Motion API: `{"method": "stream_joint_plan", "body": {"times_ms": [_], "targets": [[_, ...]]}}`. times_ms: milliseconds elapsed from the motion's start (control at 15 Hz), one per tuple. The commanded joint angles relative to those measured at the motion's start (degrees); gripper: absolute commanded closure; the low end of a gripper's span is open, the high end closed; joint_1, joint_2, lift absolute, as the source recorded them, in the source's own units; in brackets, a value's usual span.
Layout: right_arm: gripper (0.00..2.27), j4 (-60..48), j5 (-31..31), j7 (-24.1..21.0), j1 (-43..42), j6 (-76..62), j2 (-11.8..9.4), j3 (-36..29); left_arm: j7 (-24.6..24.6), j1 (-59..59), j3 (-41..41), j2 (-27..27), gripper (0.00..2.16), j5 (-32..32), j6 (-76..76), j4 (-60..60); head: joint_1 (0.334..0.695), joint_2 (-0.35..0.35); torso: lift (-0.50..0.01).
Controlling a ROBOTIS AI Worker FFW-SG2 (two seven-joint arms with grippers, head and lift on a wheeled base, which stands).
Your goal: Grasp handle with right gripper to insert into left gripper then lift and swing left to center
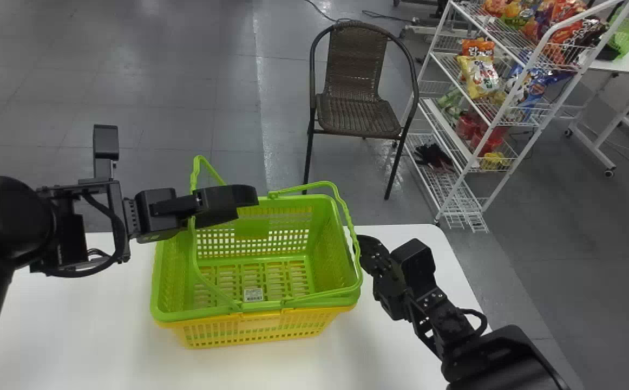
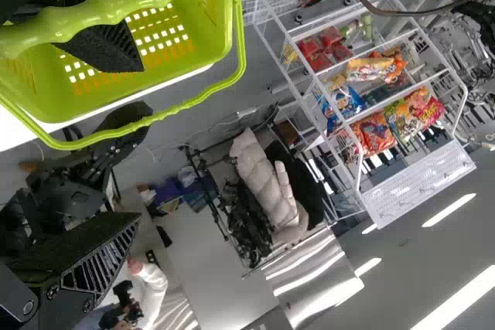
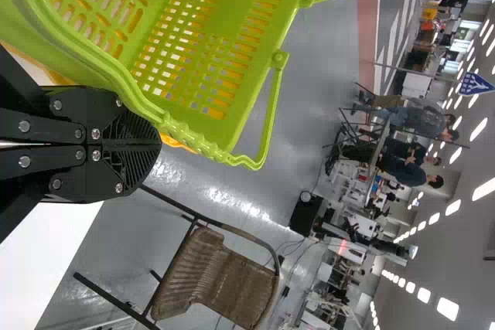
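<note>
In the head view my left gripper (image 1: 232,208) is over the left side of the green basket (image 1: 157,271), where it covers part of the left handle (image 1: 194,254). That handle (image 2: 139,1) crosses in front of one finger in the left wrist view; my left gripper (image 2: 139,143) stands open, its fingers wide apart. My right gripper (image 1: 367,246) is just outside the basket's right side, close to the right handle (image 1: 349,222). In the right wrist view, my right gripper (image 3: 158,144) has its fingers together, tips beside the handle's ribbed grip (image 3: 189,138). Both handles are raised.
A yellow basket (image 1: 255,329) sits under the green one on the white table (image 1: 76,336). Beyond the table stand a wicker chair (image 1: 355,111) and a white wire rack (image 1: 458,184) with snack bags.
</note>
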Motion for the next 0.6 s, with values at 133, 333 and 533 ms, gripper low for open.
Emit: {"method": "stream_joint_plan", "body": {"times_ms": [133, 333, 533], "targets": [[2.15, -2.3, -1.6, 0.6, 0.4, 1.0, 0.1, 0.4, 0.3, -0.1, -0.4, -0.1, 0.15, 0.0, 0.9, -0.2, 0.695, -0.197, 0.000], [2.15, -3.8, -1.6, 0.6, 0.5, 2.1, 0.3, 1.2, 0.7, -0.4, -1.7, -0.2, 0.15, 0.1, 0.7, -0.1, 0.695, -0.193, 0.000], [2.15, -4.4, -1.6, 0.6, 0.5, 2.8, 0.3, 2.0, 1.0, -1.8, -2.5, -0.7, 0.15, -0.1, 0.5, 0.3, 0.695, -0.191, 0.000]]}}
